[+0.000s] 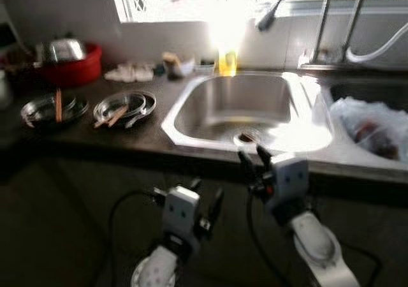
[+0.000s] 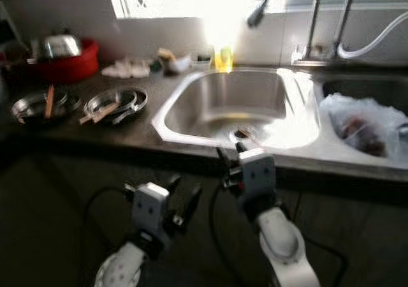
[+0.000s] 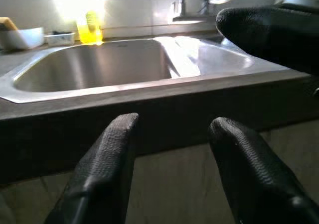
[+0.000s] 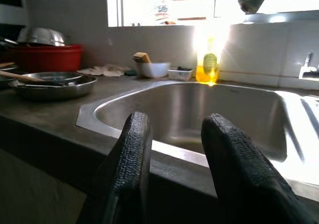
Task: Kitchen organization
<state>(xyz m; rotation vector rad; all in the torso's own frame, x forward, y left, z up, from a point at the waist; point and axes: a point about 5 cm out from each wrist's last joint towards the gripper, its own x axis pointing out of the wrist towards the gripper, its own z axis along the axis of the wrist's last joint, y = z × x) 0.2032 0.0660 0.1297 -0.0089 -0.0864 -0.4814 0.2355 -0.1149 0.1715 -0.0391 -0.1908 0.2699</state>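
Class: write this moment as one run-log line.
left gripper: open, below counter edge | right gripper: open, at sink front rim | holding: nothing

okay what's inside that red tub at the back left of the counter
The red tub holds a shiny metal pot or lid that rises above its rim. Anything beneath it is hidden by the tub's wall and the metal piece.

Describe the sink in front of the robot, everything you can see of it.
The sink is a shiny steel basin with rounded corners and a flat rim, set into the dark counter. It looks empty, with a drain near its front. Sunlight glares off its right side. A yellow bottle stands behind it, and a tap arches over the back right.
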